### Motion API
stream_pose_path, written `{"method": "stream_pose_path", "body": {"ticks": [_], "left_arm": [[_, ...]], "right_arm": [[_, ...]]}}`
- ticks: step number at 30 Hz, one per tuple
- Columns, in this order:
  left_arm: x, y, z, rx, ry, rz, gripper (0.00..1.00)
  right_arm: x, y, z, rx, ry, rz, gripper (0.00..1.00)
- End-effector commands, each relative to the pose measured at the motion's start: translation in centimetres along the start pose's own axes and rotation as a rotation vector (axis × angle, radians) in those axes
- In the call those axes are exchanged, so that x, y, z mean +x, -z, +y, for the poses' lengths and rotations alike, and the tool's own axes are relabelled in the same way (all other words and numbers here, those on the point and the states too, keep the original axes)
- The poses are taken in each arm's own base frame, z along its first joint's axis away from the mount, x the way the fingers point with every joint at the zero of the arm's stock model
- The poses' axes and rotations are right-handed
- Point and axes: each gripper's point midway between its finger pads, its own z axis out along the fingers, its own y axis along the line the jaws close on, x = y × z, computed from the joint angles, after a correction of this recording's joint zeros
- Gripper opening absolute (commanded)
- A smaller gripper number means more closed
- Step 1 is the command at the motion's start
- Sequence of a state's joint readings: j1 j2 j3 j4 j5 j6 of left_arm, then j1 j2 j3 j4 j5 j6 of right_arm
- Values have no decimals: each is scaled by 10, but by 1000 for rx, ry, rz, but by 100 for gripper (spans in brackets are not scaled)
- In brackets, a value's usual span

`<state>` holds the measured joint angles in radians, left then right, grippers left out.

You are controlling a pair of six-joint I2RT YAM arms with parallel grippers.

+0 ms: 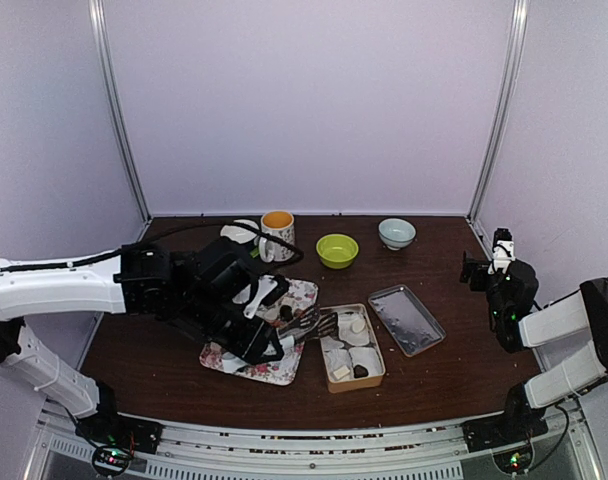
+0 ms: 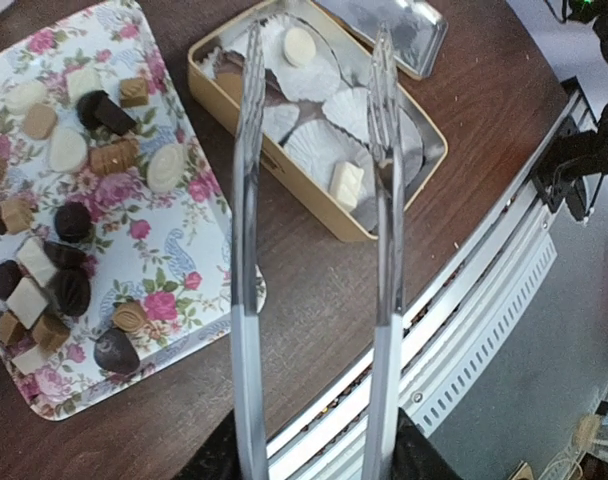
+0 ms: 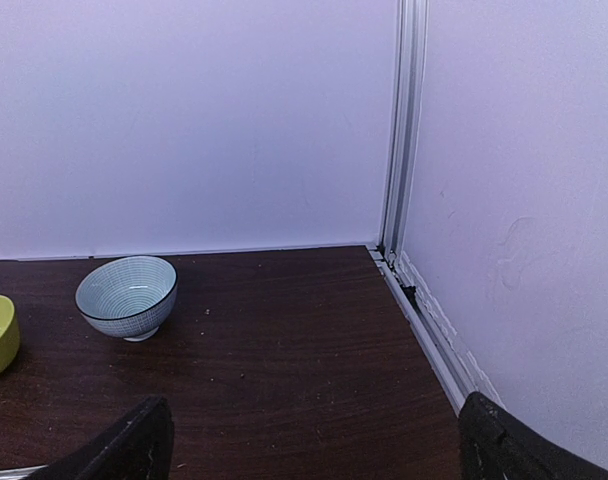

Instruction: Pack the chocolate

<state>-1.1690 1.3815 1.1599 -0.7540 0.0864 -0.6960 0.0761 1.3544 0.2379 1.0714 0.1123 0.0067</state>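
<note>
While dark, tan and cream chocolate pieces [image 2: 72,222], round or square, dot the floral tray [image 2: 174,250], a few sit in the tin's [image 2: 284,192] pleated paper cups [image 2: 314,145]; left tool [image 2: 319,465] grasps metal tongs [image 2: 246,200], right tool [image 3: 314,440] released.

top: high, behind arms, whole table [image 1: 454,370] | L wrist: close, down on tray [image 2: 174,260] + tin [image 2: 304,185], shared w/ top | R wrist: low, twd back corner, bowl [image 3: 127,295] shared

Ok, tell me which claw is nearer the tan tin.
Left. The left claw holds metal tongs whose tips reach over the tan tin. The right claw is open, far off near the table's right edge, facing the back corner.
</note>
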Motion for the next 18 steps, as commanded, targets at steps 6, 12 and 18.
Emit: {"method": "stream_pose_path", "body": {"ticks": [6, 12, 18], "left_arm": [[-6, 28, 59, -153, 153, -128, 44], [-11, 31, 72, -163, 134, -203, 43], [-16, 33, 77, -159, 98, -278, 42]], "right_arm": [[-7, -4, -4, 21, -13, -20, 100], [-7, -3, -4, 22, -12, -18, 100], [-7, -4, -4, 22, -12, -20, 100]]}}
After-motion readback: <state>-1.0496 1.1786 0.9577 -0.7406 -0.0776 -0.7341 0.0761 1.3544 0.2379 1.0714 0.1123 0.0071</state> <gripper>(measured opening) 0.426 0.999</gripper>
